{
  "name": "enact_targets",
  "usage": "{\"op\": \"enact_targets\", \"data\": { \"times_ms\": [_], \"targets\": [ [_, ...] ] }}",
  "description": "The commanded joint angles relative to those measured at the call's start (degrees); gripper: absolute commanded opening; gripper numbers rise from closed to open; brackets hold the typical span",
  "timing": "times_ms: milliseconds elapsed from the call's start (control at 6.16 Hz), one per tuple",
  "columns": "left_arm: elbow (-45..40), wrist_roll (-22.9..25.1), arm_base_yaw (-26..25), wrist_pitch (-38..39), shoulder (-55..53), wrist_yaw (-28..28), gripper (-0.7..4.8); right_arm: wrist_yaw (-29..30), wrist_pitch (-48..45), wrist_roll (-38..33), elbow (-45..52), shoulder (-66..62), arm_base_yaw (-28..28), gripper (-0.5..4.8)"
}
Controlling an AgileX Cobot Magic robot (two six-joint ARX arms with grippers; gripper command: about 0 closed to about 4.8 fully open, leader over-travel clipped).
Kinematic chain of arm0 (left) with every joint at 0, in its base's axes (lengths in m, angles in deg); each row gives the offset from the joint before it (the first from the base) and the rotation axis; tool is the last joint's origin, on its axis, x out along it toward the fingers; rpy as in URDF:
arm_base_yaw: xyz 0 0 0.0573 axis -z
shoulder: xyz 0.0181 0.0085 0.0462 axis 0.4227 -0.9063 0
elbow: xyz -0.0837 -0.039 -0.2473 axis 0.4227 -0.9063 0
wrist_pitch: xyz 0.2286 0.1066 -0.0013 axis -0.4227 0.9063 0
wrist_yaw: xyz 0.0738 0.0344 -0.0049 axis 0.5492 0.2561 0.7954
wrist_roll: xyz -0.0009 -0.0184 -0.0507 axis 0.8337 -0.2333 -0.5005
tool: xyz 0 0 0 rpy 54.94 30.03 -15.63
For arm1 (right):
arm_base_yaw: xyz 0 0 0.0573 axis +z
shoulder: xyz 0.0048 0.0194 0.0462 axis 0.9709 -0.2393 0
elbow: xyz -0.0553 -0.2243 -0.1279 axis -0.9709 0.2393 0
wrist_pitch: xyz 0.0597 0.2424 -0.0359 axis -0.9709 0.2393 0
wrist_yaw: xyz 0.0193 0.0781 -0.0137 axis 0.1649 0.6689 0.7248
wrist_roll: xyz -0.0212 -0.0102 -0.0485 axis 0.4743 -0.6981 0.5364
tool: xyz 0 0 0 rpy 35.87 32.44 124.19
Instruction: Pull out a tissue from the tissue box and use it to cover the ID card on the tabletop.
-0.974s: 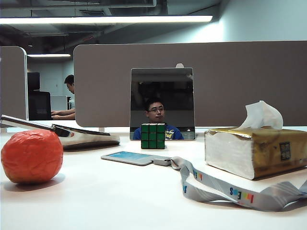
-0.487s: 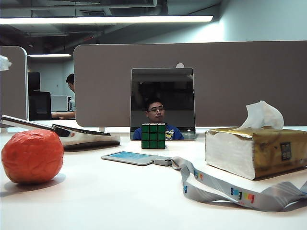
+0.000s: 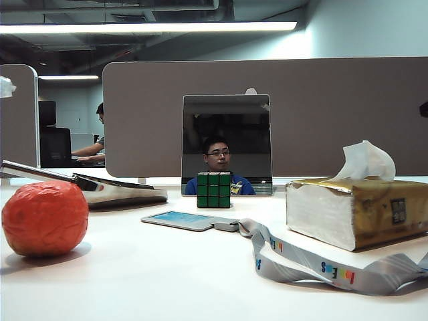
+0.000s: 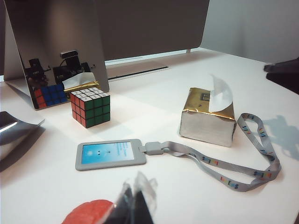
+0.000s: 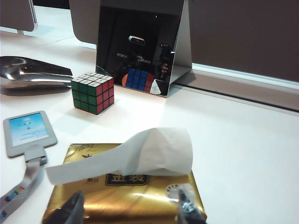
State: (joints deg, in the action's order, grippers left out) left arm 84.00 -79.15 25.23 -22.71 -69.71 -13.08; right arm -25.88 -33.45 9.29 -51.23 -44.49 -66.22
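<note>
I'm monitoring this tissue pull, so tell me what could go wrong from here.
The tissue box is a soft, unanchored pack, so it may lift or slide when the open right gripper pulls the tissue. The thin sheet could also tear. The lanyard lies beside the box and might drag the ID card.

Right pincer (image 5: 131,210) dark fingertips, left pincer (image 4: 135,196) translucent, black-backed pads

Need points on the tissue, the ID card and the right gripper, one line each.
tissue (image 5: 154,151): right wrist view, on the raised fold above the tissue box.
ID card (image 4: 107,153): left wrist view, on its light blue face.
right gripper (image 5: 131,207): right wrist view, midway between its fingertips, over the gold pack.
</note>
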Motion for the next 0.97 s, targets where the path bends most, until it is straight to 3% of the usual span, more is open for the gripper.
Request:
{"op": "enact_targets", "data": {
  "times_ms": [162,974],
  "targets": [
    [0.2,-1.2,0.1,-2.8,0.0,-0.2,-0.06,3.0,-25.7,0.3,-11.7,-39.3,0.8,3.17],
    [0.2,-1.2,0.1,-2.8,0.0,-0.2,-0.06,-1.5,-35.1,0.2,-15.6,-58.0,0.7,3.29]
  ]
}}
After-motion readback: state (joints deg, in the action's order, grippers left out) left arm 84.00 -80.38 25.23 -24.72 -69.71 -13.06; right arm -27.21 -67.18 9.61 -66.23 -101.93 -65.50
